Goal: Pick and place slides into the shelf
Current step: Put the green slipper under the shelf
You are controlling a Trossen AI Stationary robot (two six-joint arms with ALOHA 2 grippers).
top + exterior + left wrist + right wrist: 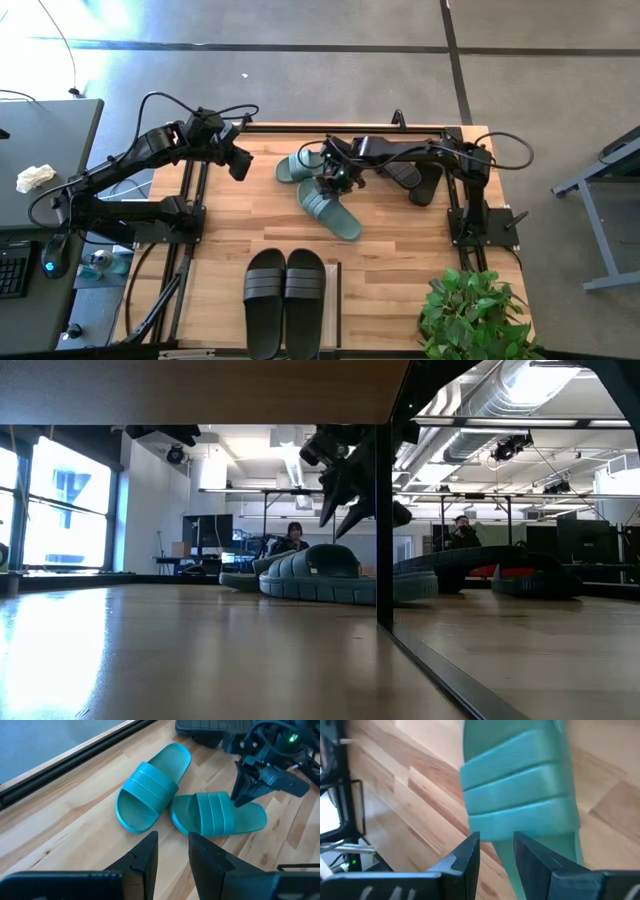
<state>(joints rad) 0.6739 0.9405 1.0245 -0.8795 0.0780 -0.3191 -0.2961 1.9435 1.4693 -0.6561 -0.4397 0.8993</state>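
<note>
On the table, two sage-green slides with ribbed straps.

A leafy green plant is sitting at the near right corner of the wooden counter. Left of it, a grey desk is carrying a crumpled white cloth and a keyboard. Two people are sitting in the room behind.

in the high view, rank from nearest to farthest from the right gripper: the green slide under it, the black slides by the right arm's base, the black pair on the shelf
1. Green slide, directly under the right gripper, mid-table.
2. Black slides, beside the right arm, at the far right of the table.
3. Black pair on the shelf, at the near edge.
</note>
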